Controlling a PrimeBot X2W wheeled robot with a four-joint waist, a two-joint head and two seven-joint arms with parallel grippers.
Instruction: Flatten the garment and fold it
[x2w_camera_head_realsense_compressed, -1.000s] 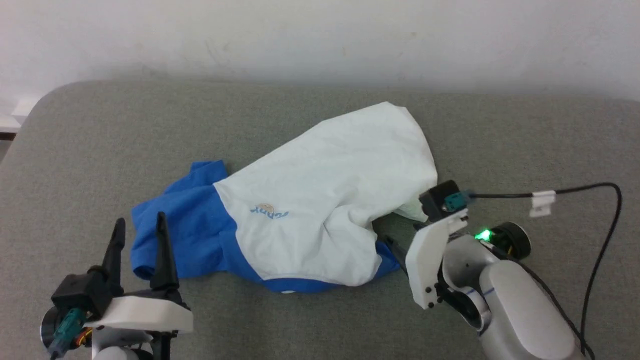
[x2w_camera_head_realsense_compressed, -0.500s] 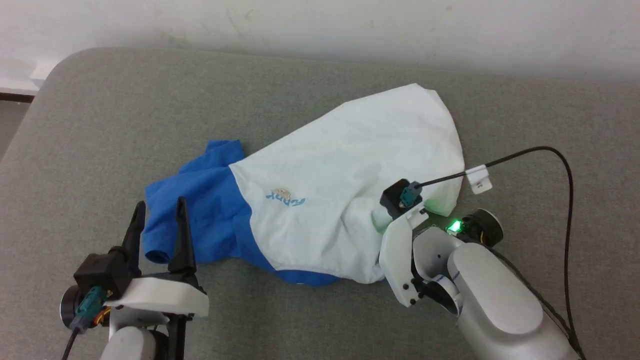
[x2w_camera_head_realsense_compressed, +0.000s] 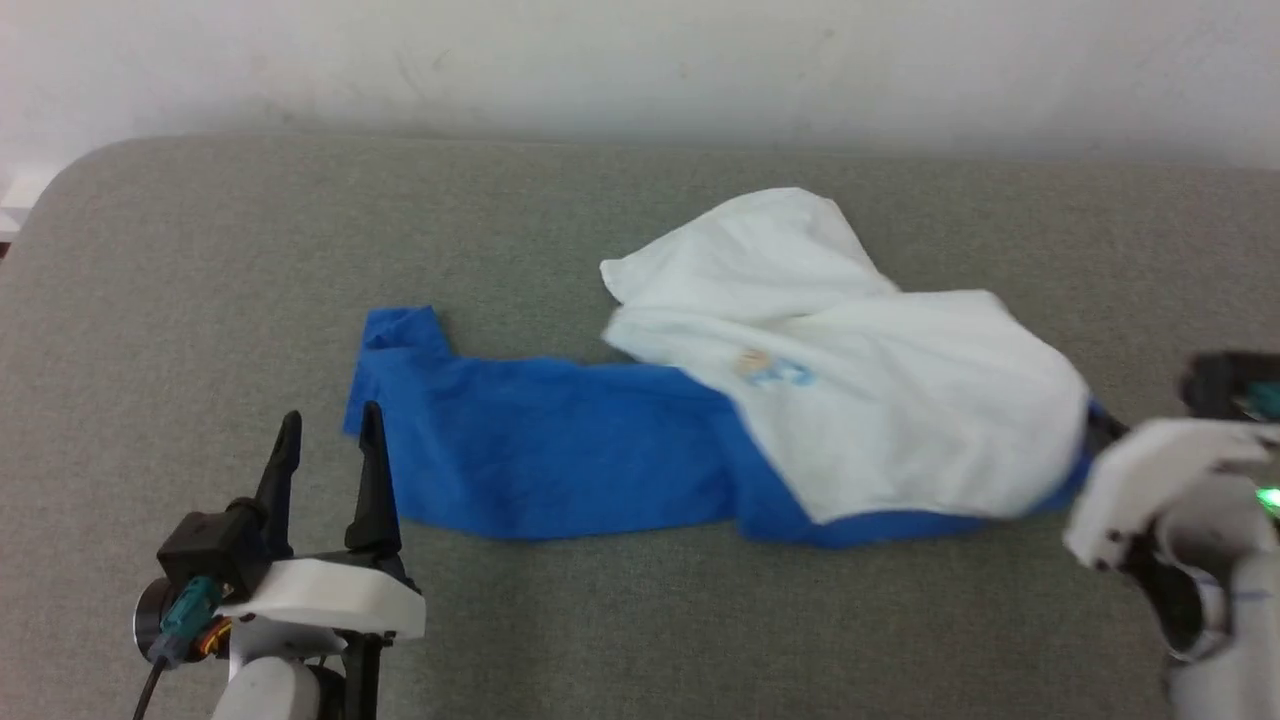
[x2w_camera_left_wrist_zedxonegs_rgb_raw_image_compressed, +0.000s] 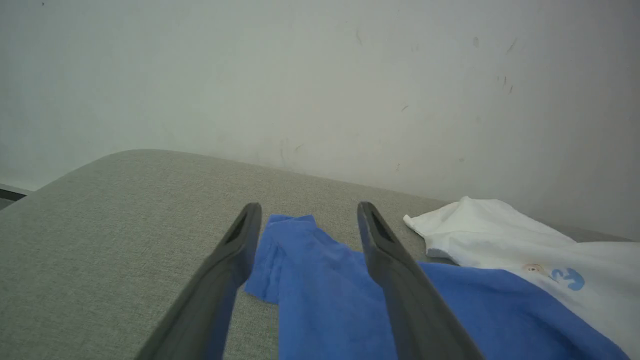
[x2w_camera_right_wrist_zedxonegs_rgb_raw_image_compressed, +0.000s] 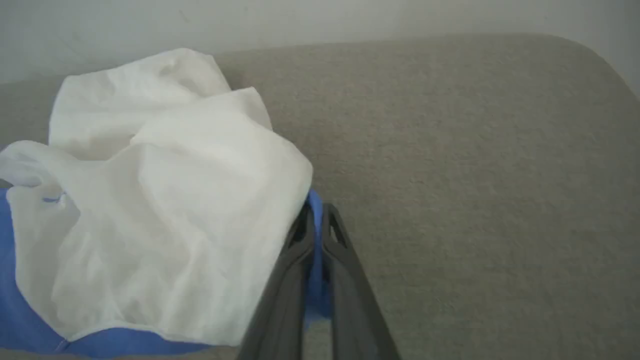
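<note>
The garment (x2w_camera_head_realsense_compressed: 880, 420) lies stretched across the grey surface. Its blue sleeve and shoulder part (x2w_camera_head_realsense_compressed: 560, 450) runs out to the left and its crumpled white body sits on the right, with the small chest print (x2w_camera_head_realsense_compressed: 770, 370) facing up. My right gripper (x2w_camera_head_realsense_compressed: 1100, 435) is at the garment's right end, partly outside the head view. In the right wrist view this gripper (x2w_camera_right_wrist_zedxonegs_rgb_raw_image_compressed: 314, 207) is shut on a blue edge (x2w_camera_right_wrist_zedxonegs_rgb_raw_image_compressed: 316, 250) of the garment (x2w_camera_right_wrist_zedxonegs_rgb_raw_image_compressed: 165, 200). My left gripper (x2w_camera_head_realsense_compressed: 330, 418) stands open just in front of the blue sleeve end; its fingers (x2w_camera_left_wrist_zedxonegs_rgb_raw_image_compressed: 308, 207) point toward the blue cloth (x2w_camera_left_wrist_zedxonegs_rgb_raw_image_compressed: 325, 280) without touching it.
The grey padded surface (x2w_camera_head_realsense_compressed: 200, 280) has a rounded corner at the far left and meets a white wall (x2w_camera_head_realsense_compressed: 640, 60) behind. Bare grey surface lies in front of the garment and to its right.
My right gripper has shut on the garment's blue edge and pulled it right, drawing the bunched shirt out into a long strip. The left gripper stays open. The head view has shifted.
</note>
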